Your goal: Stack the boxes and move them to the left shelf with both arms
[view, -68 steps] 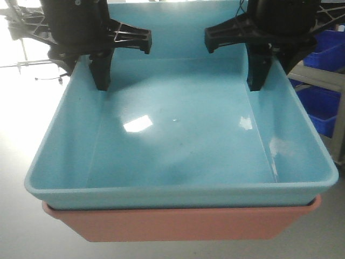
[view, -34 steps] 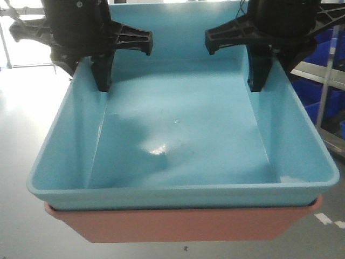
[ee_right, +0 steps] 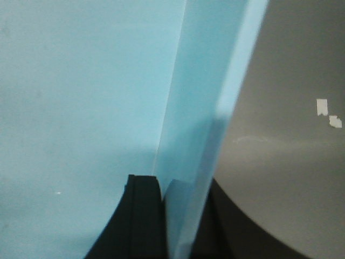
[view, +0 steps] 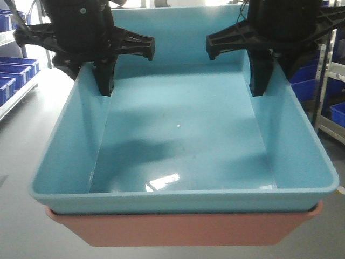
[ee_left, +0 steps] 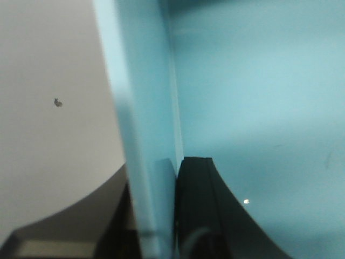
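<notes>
The cyan tub (view: 178,140) sits nested inside the salmon-pink tub (view: 183,229), whose rim and front wall show just below the cyan rim; the stacked pair hangs level in the air above the grey floor (view: 21,140), touching no surface in view, with the near long edge towards the front camera; the cyan tub is empty, and its glossy bottom carries a light reflection near the front wall

The left gripper (view: 99,81) comes down from above onto the tub's left wall near the far corner, one black finger (ee_left: 197,210) pressed flat against the inner face and the other dark behind the outer face, so the jaws stand narrow, clamped on the cyan wall (ee_left: 151,162); the right gripper (view: 264,81) mirrors this on the right wall, its inner finger (ee_right: 137,216) against the inside and the wall (ee_right: 186,205) pinched between the two; both wrists point steeply downward, their black bodies filling the top corners of the front view

Outward, dark blue bins (view: 11,70) stand on a rack at the far left and more blue bins (view: 330,113) on a metal rack (view: 323,81) at the right; small white marks (ee_right: 328,112) lie on the floor beside the right wall
</notes>
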